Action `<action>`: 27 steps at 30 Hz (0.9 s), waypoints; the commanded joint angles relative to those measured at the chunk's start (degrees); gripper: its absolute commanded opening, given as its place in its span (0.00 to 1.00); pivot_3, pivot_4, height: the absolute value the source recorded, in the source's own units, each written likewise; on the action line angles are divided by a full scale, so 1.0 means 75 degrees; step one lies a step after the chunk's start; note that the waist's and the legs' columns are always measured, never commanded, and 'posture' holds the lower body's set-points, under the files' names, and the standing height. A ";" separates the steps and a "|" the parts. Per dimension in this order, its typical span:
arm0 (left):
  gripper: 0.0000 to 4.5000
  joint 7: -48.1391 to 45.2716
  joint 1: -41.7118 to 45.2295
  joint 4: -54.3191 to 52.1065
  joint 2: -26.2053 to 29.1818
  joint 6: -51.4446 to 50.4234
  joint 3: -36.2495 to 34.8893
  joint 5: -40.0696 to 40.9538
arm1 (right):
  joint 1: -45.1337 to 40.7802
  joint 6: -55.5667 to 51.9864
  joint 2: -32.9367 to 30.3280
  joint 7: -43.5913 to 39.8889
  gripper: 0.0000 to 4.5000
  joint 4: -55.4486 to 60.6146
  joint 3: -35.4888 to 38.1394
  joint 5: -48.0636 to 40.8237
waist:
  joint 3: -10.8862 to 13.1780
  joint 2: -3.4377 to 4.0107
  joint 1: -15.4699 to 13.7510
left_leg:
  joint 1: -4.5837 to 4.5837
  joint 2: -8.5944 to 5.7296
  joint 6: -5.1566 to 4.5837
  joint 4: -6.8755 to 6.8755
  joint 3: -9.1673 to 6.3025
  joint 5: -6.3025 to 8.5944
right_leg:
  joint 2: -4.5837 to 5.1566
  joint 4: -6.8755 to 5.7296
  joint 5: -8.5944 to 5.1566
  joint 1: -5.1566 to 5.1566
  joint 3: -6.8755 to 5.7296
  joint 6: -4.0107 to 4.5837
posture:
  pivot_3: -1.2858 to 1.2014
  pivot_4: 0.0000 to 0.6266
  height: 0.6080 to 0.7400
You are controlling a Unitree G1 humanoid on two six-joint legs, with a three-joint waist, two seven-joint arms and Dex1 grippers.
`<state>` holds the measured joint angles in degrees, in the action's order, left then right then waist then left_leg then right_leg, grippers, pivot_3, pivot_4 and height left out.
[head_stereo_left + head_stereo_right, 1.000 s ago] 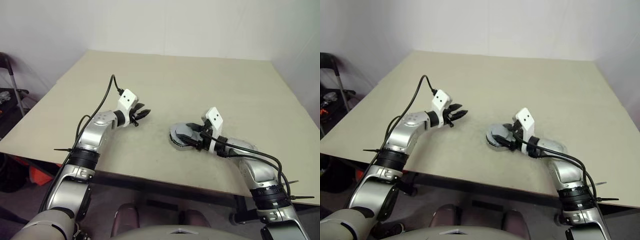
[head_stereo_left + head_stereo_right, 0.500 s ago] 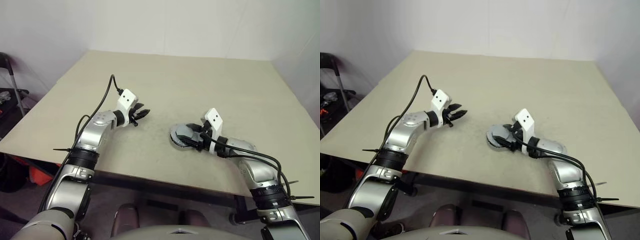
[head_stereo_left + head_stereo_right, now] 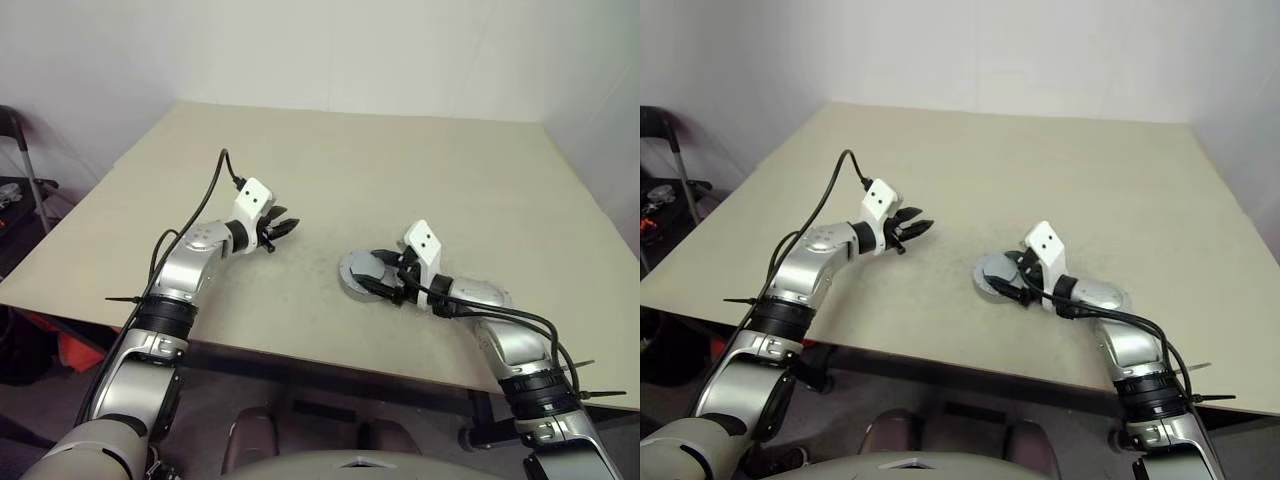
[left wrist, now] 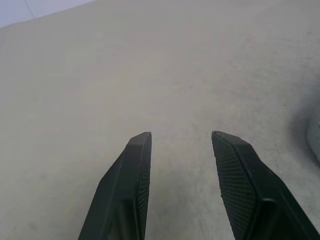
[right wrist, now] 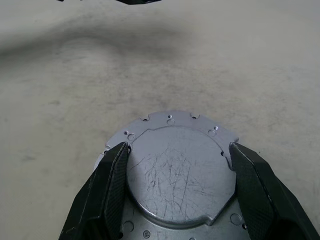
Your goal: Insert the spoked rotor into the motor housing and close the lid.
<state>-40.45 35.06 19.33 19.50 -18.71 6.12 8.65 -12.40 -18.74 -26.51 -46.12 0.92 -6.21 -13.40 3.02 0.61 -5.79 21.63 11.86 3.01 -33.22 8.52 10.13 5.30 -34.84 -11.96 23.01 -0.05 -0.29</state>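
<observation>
On the table, the right claw grips the housing by its raised round centre; the left claw hangs open and empty, well apart.

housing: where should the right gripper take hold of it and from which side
Take the housing by its raised round centre, pinched across its width. Come in low from the robot's own side, the way the right gripper is lined up now. The housing lies flat on the table, its top face is smooth, and its notched flange looks too thin and low to get under.
</observation>
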 commanded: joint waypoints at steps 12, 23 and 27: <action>0.45 0.0066 0.0068 -0.0824 -0.0336 -0.1017 -0.0366 0.0700 | -0.0047 0.0174 -0.0172 0.0205 0.69 -0.0539 -0.0277 0.0608 | -0.0009 -0.0016 0.0019 | -0.0039 0.0000 -0.0001 0.0000 0.0001 0.0001 | 0.0000 0.0000 0.0002 -0.0039 0.0001 0.0004 | 0.52 0.00 1.00; 0.00 0.0046 -0.0471 -0.2038 -0.1123 -0.4372 -0.0761 0.2838 | -0.0185 0.0178 -0.0189 0.0311 0.69 -0.0625 -0.0297 0.0659 | -0.0010 -0.0020 0.0037 | -0.0084 0.0001 0.0000 0.0006 0.0003 -0.0001 | 0.0000 0.0007 -0.0002 -0.0083 0.0002 -0.0001 | 0.52 0.00 1.00; 0.00 0.0158 -0.0578 -0.1898 -0.1182 -0.5149 -0.0938 0.3279 | -0.0183 0.0184 -0.0194 0.0331 0.69 -0.0617 -0.0295 0.0647 | -0.0008 -0.0023 0.0044 | -0.0081 0.0000 -0.0001 0.0006 0.0003 -0.0001 | -0.0001 0.0010 -0.0018 -0.0080 0.0002 -0.0028 | 0.52 0.00 1.00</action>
<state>-39.24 29.84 6.31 10.82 -55.52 0.88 30.76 -13.99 -16.58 -26.88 -45.20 -1.57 -8.44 -11.18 2.96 0.44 -5.46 21.02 11.86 3.00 -33.18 8.55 10.13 5.30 -34.76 -12.14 22.41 -0.03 -0.58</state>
